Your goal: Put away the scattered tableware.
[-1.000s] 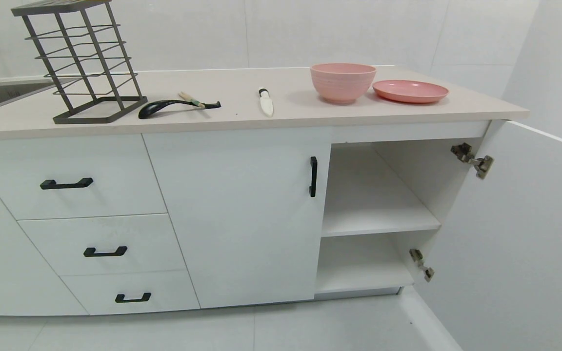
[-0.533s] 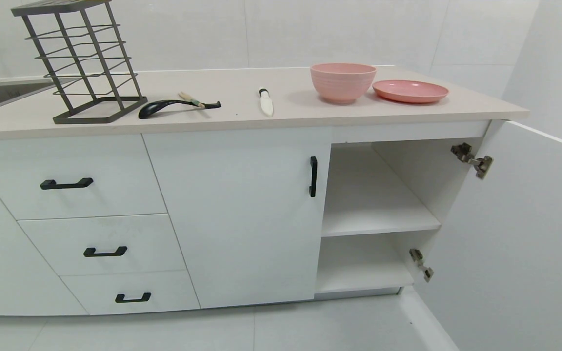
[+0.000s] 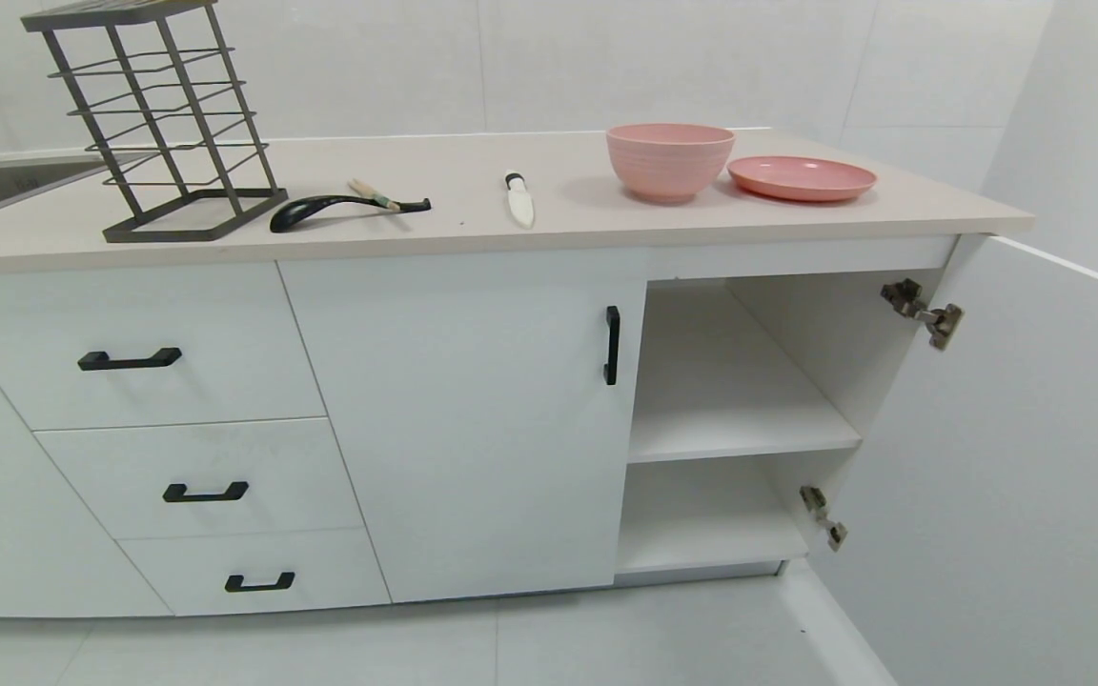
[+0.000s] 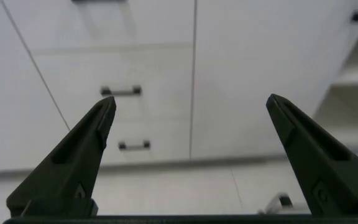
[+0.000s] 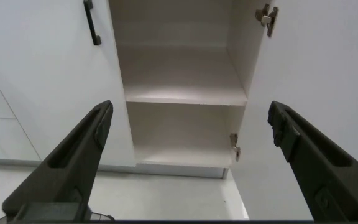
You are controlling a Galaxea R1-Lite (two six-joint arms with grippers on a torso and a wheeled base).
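The left end effector (image 4: 189,103) and the right end effector (image 5: 190,107) hang low before the cabinet, both spread wide and holding nothing. The right one faces the open cupboard (image 3: 740,429), its door (image 3: 1035,457) swung out to the right. Up on the surface (image 3: 473,157) lie a black spoon (image 3: 320,208) and a white knife (image 3: 518,202); farther right sit the pink bowl (image 3: 670,160) and pink plate (image 3: 802,177), just beside each other. Judging by this, no piece is put away yet. The next move calls for raising an arm to the surface for a first grasp.
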